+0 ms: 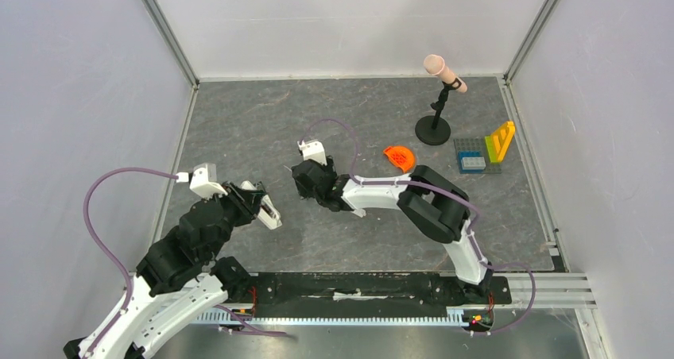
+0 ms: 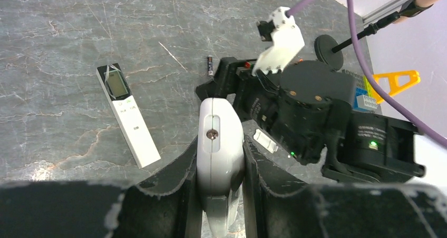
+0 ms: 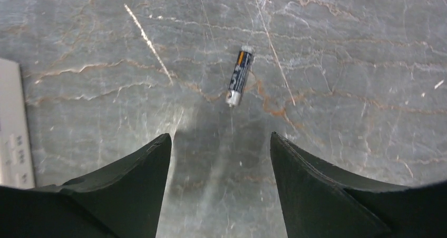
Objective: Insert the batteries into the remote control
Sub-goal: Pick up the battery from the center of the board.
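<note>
I see one grey surface (image 1: 238, 129) carrying everything. My left jaws are partly closed and clamp the white remote (image 2: 219, 159) from both sides. Its narrow recess faces the wrist camera and its rounded end points away from it. To its left in that view a handset (image 2: 129, 117) lies flat on the surface, screen up. My right jaws stand wide open above the surface with nothing between them. One battery (image 3: 240, 82) lies on the surface just ahead of their tips, untouched and apart from the handset.
</note>
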You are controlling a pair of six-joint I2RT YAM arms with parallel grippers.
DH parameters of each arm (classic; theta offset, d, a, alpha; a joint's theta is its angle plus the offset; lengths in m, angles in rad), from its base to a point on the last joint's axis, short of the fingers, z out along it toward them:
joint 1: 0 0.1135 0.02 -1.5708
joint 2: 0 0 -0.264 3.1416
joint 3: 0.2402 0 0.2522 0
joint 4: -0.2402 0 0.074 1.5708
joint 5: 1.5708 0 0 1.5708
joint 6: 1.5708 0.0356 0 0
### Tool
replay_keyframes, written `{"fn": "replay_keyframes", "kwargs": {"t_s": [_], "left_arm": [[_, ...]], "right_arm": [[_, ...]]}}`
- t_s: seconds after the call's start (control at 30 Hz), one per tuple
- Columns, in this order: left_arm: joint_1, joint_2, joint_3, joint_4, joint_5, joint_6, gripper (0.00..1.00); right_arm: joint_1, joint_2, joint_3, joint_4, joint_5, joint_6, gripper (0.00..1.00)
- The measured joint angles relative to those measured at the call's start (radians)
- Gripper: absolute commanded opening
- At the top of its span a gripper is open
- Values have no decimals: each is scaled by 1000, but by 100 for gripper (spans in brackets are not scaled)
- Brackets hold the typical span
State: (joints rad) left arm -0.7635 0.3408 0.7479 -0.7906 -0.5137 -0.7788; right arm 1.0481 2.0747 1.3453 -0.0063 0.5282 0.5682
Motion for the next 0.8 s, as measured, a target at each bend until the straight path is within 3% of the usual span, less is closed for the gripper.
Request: {"fn": "replay_keyframes", "kwargs": {"t_s": [0.23, 0.5, 0.8], "left_arm": [[0, 0, 0, -4, -9, -12, 2], [0, 10, 0, -9, -16, -19, 2], [0, 19, 0, -11, -19, -20, 2]], "right_arm": [[-24, 123, 150, -54, 31, -23, 51], [-40, 148, 182, -51, 13, -12, 30], [-101, 150, 182, -40, -14, 12, 36]]}}
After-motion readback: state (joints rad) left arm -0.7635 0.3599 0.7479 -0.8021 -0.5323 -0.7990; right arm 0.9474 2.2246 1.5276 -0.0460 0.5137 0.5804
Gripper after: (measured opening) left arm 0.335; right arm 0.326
